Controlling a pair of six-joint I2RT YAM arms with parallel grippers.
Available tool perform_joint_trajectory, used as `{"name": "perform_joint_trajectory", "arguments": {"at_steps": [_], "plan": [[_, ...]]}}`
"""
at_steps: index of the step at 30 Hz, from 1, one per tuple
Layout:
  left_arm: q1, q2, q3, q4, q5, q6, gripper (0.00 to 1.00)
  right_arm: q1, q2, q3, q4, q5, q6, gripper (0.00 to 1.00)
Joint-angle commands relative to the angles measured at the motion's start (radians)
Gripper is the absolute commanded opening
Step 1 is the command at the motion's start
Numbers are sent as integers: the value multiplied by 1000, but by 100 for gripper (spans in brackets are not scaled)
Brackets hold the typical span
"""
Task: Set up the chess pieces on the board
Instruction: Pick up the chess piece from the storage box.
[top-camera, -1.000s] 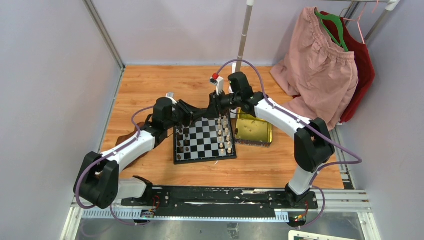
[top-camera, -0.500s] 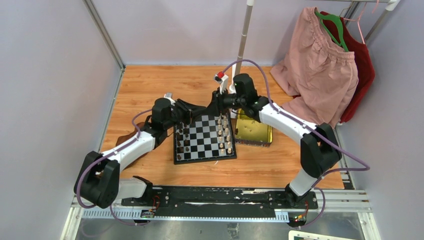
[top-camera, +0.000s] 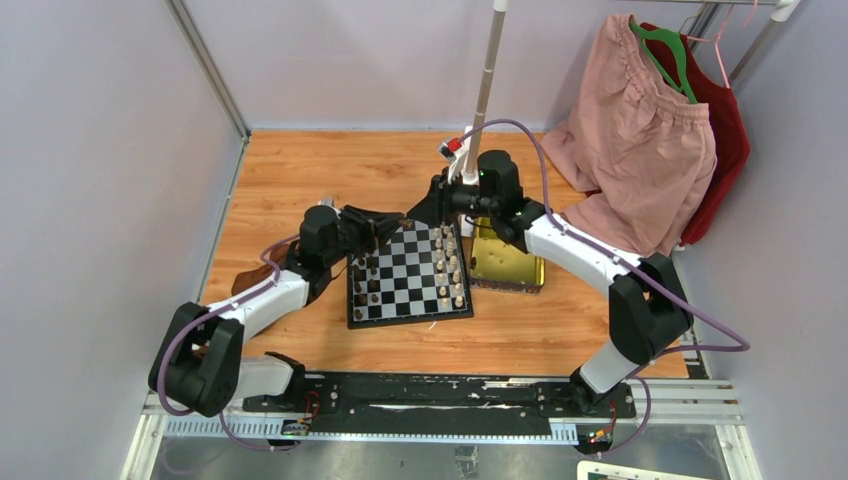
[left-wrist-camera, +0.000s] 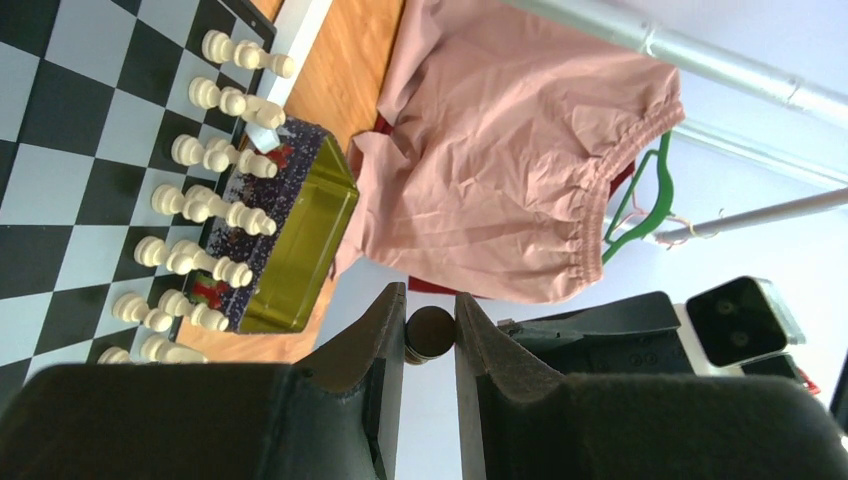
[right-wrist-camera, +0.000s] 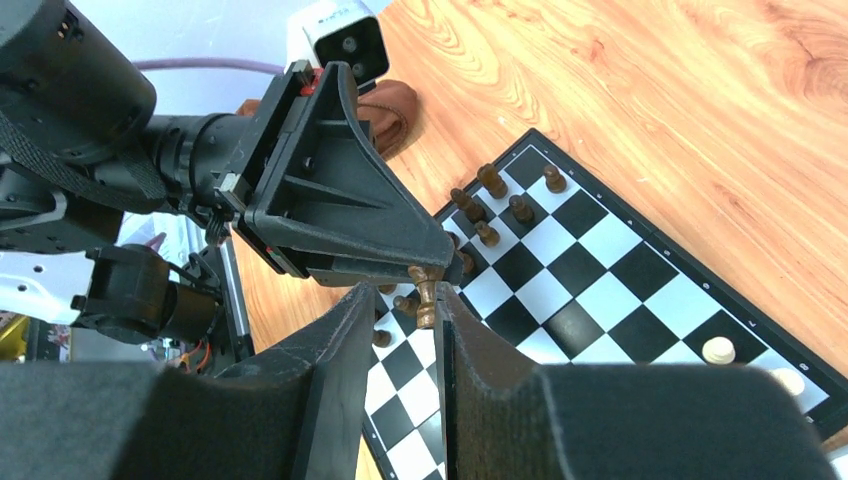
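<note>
The board (top-camera: 400, 322) lies mid-table, with cream chess pieces (top-camera: 452, 270) along its right side and dark ones (top-camera: 365, 285) along its left. Over its far edge my two grippers meet tip to tip. My left gripper (left-wrist-camera: 430, 300) is shut on a dark chess piece (left-wrist-camera: 430, 333), seen end-on between its pads. In the right wrist view that brown piece (right-wrist-camera: 426, 298) hangs from the left gripper's tip, between the fingers of my right gripper (right-wrist-camera: 405, 295). The right jaws stand open: the piece sits near one pad, with a gap to the other.
A gold tray (top-camera: 507, 262) sits just right of the board. Pink and red clothes (top-camera: 640, 130) hang on a rack at the back right, and its pole (top-camera: 486, 70) rises behind the right wrist. A brown object (top-camera: 250, 280) lies under the left forearm.
The right arm has swung a little to the right and front and its jaws have widened slightly. The left arm has shifted slightly left, still shut on the dark piece.
</note>
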Motion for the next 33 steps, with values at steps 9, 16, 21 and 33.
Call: {"name": "perform_joint_trajectory", "arguments": {"at_steps": [9,16,21,33], "plan": [[13,22,-79,294,-81,-234,2,-11,18,-87,246,-6,131,33],[12,48,-86,349,-66,-266,2,-13,39,-107,308,-1,160,34],[13,60,-89,372,-63,-277,2,-18,53,-112,341,-4,179,34],[13,91,-90,404,-47,-286,2,-20,80,-92,363,-18,199,34]]}}
